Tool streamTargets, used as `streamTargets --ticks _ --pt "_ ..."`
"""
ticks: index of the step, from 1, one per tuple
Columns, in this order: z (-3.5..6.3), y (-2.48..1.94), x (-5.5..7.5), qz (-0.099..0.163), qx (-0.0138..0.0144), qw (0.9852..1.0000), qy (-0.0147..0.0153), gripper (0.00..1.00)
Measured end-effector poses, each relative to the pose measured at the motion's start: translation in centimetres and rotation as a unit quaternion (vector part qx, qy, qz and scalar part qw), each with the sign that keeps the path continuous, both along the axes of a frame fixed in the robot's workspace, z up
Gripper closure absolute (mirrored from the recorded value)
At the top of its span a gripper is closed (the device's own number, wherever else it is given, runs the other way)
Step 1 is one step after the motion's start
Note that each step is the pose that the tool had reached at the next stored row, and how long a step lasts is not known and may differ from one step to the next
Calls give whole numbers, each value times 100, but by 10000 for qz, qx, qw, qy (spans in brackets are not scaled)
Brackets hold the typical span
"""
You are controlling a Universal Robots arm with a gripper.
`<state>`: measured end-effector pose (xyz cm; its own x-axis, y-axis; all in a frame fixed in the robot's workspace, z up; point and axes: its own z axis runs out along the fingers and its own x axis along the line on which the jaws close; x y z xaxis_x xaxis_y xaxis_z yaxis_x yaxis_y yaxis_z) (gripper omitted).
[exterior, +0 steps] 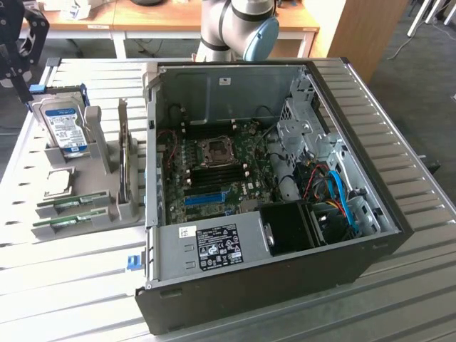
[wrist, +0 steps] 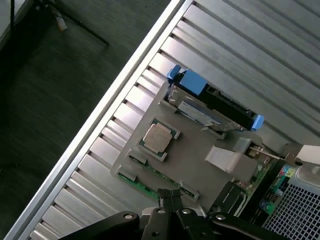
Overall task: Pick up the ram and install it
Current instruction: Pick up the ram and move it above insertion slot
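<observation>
1. Ram (exterior: 71, 204): thin green stick, stood on edge in a slot of the grey holder (wrist: 195, 167). A second like stick is set just beside it.
2. Gripper (wrist: 170, 194): fingers pressed together, nothing held. It is hung above the holder's ram end, apart from the ram.
3. Hazard, as judged: the neighbouring stick could be caught instead, or the thin board tilted in its slot, were the closed fingers brought down off-line.
4. Surface: slatted metal table (exterior: 71, 292). An open computer case (exterior: 249, 285) is stood at the exterior view's right, with dark floor beyond.
</observation>
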<state>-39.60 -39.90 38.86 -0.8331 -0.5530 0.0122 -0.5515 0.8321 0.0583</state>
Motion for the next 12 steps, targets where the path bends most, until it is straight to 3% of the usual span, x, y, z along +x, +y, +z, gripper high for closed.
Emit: streamTargets --ticks 6,12 --pt "-1 0 0 528 0 9986 2 89" --pt "0 0 0 1063 0 9943 5 89"
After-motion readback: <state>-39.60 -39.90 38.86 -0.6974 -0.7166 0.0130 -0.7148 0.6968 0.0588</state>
